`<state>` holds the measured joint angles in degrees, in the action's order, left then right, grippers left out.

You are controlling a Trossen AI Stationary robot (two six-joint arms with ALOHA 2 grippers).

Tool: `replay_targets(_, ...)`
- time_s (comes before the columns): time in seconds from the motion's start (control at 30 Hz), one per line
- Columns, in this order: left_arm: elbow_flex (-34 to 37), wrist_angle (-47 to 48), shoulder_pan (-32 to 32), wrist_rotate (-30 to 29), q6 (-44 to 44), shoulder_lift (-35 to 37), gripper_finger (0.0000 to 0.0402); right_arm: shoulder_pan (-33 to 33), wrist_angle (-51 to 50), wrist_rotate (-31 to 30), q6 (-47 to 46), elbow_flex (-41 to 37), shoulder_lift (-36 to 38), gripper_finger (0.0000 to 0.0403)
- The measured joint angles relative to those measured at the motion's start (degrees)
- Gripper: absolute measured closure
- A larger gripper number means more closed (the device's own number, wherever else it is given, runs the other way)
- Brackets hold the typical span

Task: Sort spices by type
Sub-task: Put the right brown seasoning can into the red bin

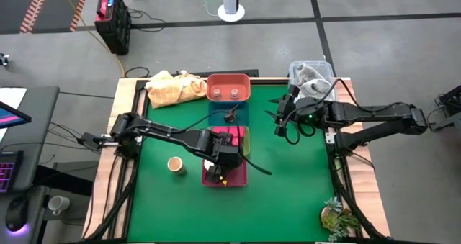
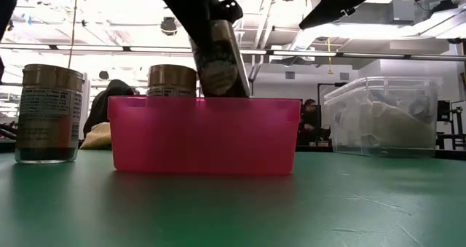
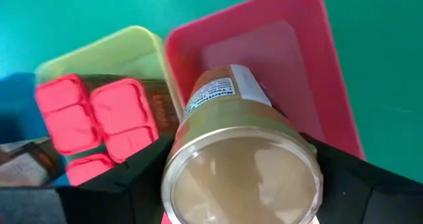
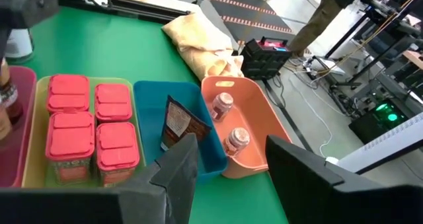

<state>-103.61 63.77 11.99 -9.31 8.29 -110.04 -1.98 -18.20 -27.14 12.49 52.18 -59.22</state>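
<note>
A tan spice jar is pinched by the left gripper directly above the pink tray. The jar should be lowered upright into that tray, clear of its walls, and released only once seated. Beside the pink tray, four pink-lidded tubs are held in the yellow tray. The right gripper is parked away from the pink tray, fingers spread.
</note>
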Motion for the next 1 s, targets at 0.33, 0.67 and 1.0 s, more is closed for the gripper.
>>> replay_targets(0.33,0.00,1.16,-0.61,6.58,-2.55,0.09,0.0123,0.00,0.29,0.01,-0.03,0.00,0.00,0.0190)
replay_targets(0.67,0.04,3.41,-0.87,5.49,-0.70,-4.47,0.0123,0.10,0.42,0.04,-0.03,0.00,0.00,0.0190)
replay_targets(1.0,-0.24,2.27,-1.20,3.90,-1.12,-4.32,0.0091,0.19,0.38,0.22,-0.04,0.00,0.00,0.0190)
